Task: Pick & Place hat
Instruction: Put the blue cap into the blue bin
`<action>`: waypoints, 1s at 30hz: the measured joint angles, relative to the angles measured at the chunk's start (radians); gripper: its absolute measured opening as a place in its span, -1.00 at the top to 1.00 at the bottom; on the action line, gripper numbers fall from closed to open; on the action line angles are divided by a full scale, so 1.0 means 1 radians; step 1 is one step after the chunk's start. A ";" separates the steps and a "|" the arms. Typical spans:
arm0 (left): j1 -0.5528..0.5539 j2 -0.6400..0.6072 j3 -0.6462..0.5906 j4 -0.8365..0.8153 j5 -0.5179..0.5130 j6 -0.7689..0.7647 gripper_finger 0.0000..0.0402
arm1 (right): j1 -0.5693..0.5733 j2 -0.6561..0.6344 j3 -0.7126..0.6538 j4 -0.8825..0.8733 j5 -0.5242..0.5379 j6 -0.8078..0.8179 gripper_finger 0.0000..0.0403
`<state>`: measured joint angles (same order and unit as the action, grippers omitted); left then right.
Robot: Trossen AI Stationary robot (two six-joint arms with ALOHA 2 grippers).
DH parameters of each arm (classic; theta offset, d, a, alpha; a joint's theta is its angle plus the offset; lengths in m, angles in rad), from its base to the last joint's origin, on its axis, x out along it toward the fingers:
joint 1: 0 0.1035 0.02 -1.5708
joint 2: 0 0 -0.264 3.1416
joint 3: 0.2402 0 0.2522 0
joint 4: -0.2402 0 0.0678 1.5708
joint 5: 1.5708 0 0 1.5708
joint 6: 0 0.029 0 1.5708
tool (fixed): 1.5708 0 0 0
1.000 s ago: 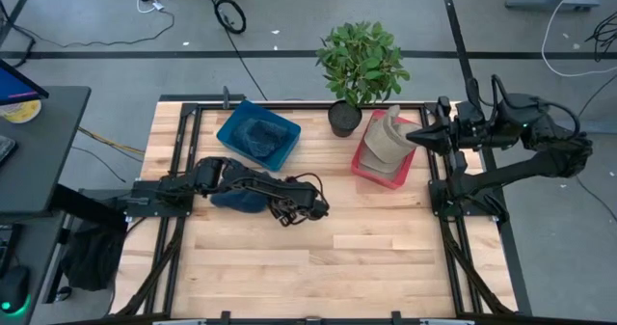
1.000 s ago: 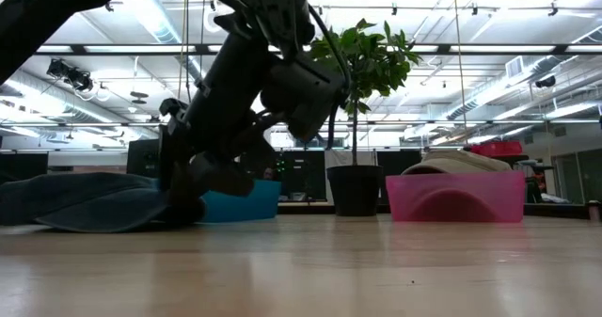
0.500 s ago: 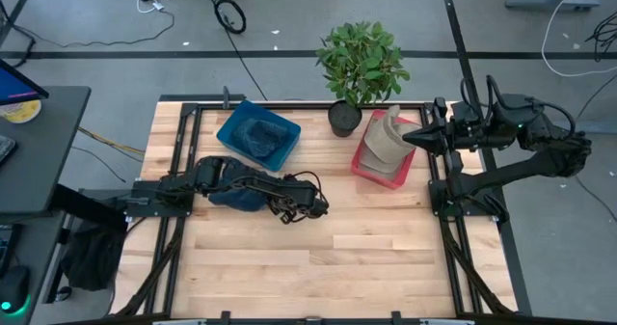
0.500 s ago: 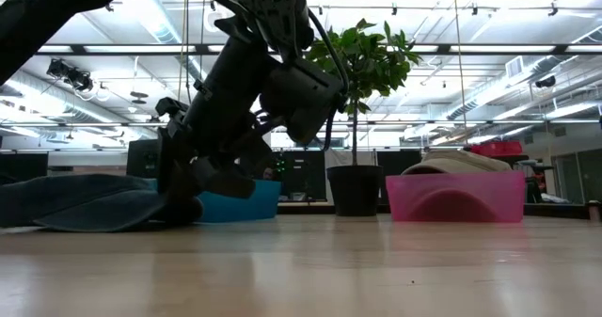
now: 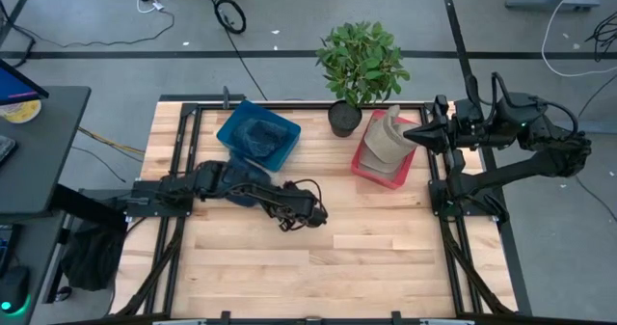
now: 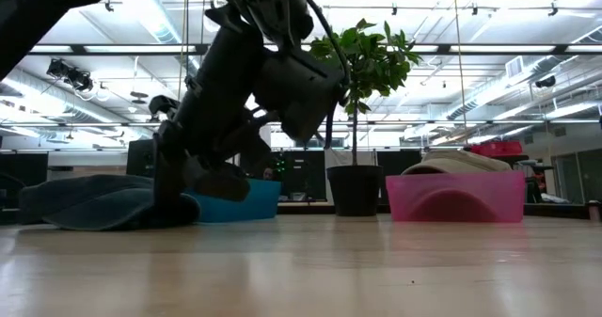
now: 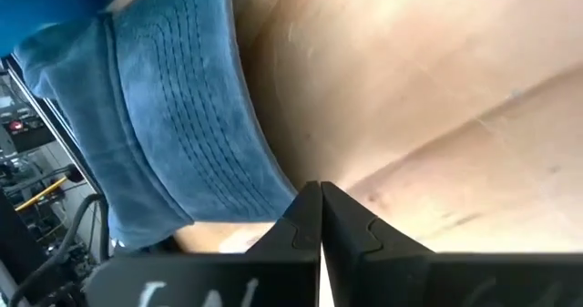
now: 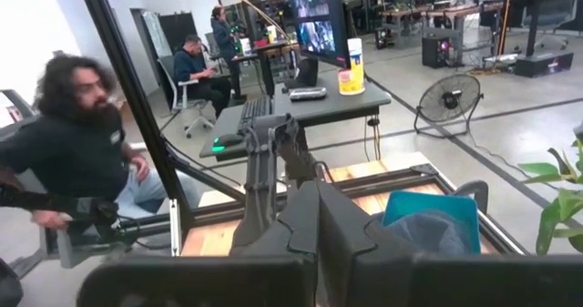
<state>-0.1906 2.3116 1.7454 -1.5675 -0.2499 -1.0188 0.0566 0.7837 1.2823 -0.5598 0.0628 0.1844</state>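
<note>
Lying flat on the wooden tabletop toward its left edge, a dark blue hat is found just in front of the blue bin. The left gripper is lowered beside the hat's brim, its fingers pressed together with nothing seen between them. The right gripper, also closed and empty, is held above the pink bin near the right edge, beside a potted plant.
</note>
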 joint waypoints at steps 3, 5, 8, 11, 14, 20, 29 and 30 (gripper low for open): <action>-0.031 0.000 0.011 -0.001 0.007 -0.028 0.99 | 0.000 0.000 0.000 0.000 0.000 0.000 0.98; -0.056 0.000 0.024 -0.001 0.008 -0.049 0.99 | 0.000 0.000 0.000 0.000 0.000 0.000 0.98; -0.085 0.000 0.049 -0.001 0.011 -0.075 0.99 | 0.000 0.002 0.000 0.000 0.000 0.000 0.98; -0.096 0.000 0.072 -0.003 0.011 -0.097 0.96 | 0.000 0.009 0.000 0.000 0.000 0.000 0.98; -0.095 -0.001 0.098 -0.002 0.011 -0.103 0.92 | 0.000 0.022 0.000 0.000 0.000 0.000 0.98; -0.068 -0.001 0.101 -0.003 0.011 -0.033 0.92 | 0.000 0.050 0.000 -0.001 -0.003 0.011 0.98; -0.013 -0.001 0.101 -0.003 -0.039 0.068 0.53 | 0.000 0.067 0.000 -0.001 -0.083 0.016 0.98; -0.010 -0.001 0.101 -0.004 -0.052 0.073 0.44 | 0.000 0.067 0.000 -0.001 -0.083 0.015 0.98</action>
<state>-0.2008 2.3108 1.8465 -1.5711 -0.3018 -0.9461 0.0570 0.8509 1.2823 -0.5610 -0.0199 0.1998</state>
